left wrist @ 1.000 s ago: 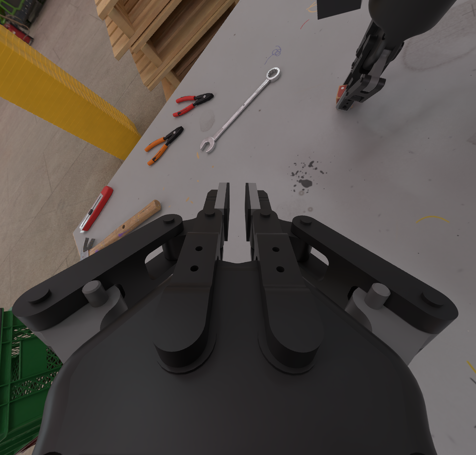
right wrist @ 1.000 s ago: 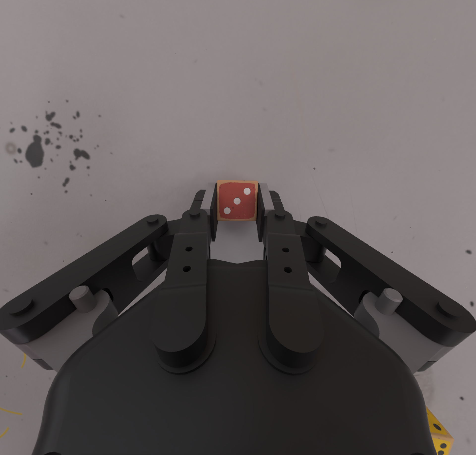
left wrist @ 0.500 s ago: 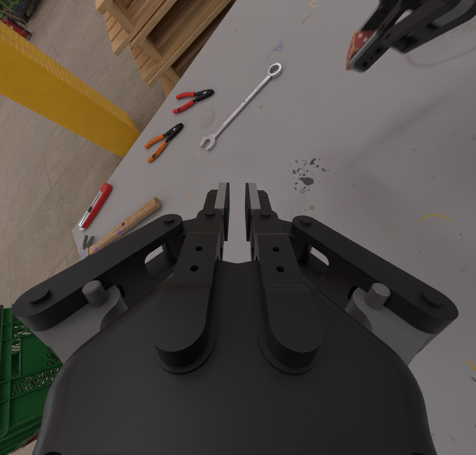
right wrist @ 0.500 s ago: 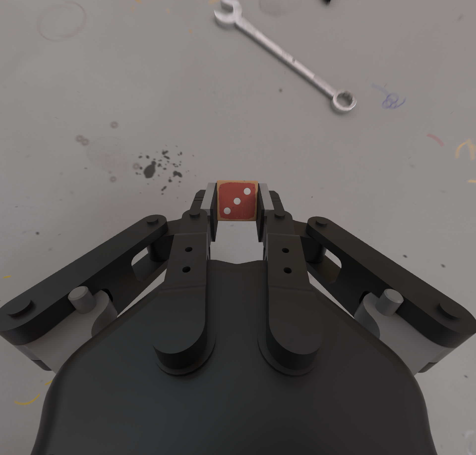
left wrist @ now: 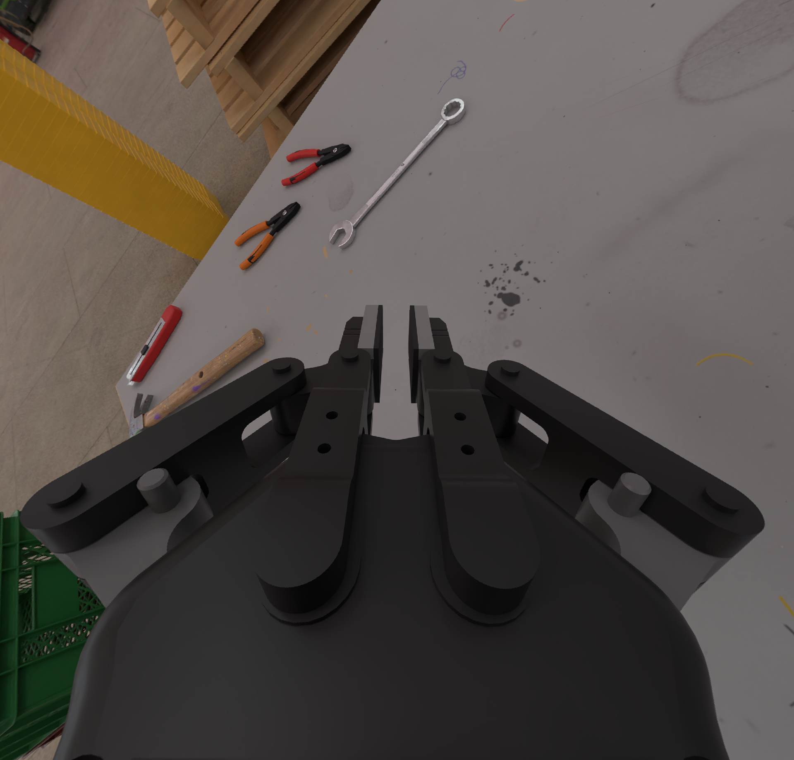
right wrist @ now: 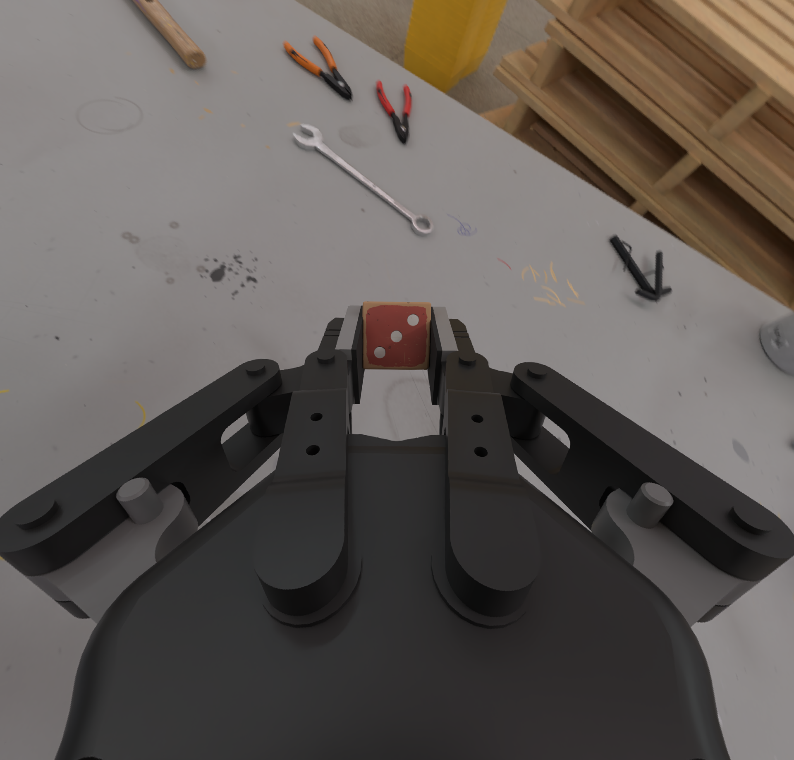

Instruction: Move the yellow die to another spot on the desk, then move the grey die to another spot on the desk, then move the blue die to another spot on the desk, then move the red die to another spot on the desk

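Note:
The red die, three white pips facing me, sits clamped between the pads of my right gripper, which is shut on it and holds it above the grey desk. My left gripper hovers over the desk with its jaws nearly together, a narrow gap and nothing between them. The right gripper does not show in the left wrist view. The yellow, grey and blue dice are not in view.
A silver wrench, red pliers, orange pliers and a wooden hammer handle lie ahead near the desk edge. A black tool lies right. Wooden pallets stand beyond. A red utility knife and green crate are left.
My right gripper has risen from the desk with the red die, tilted toward the tools, and gone out of the left wrist view. The left gripper has barely moved.

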